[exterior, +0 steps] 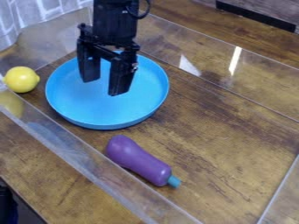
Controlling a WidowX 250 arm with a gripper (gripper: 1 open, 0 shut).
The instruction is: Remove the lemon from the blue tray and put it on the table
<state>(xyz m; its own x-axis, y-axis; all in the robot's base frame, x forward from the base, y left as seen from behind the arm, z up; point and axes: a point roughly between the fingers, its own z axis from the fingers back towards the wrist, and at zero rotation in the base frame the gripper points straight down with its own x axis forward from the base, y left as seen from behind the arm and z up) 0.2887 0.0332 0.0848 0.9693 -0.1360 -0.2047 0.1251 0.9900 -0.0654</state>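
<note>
The lemon (pixel 20 80) is a small yellow fruit lying on the table (pixel 222 114) at the far left, just outside the blue tray's rim. The blue tray (pixel 140 101) is a large round dish and nothing lies in it. My gripper (pixel 103 80) hangs over the middle of the tray, pointing down, open, with nothing between its black fingers (pixel 119 79). It is well to the right of the lemon and apart from it.
A purple eggplant (pixel 140 160) with a teal stem lies on the table in front of the tray. Clear upright panels stand around the wood planks.
</note>
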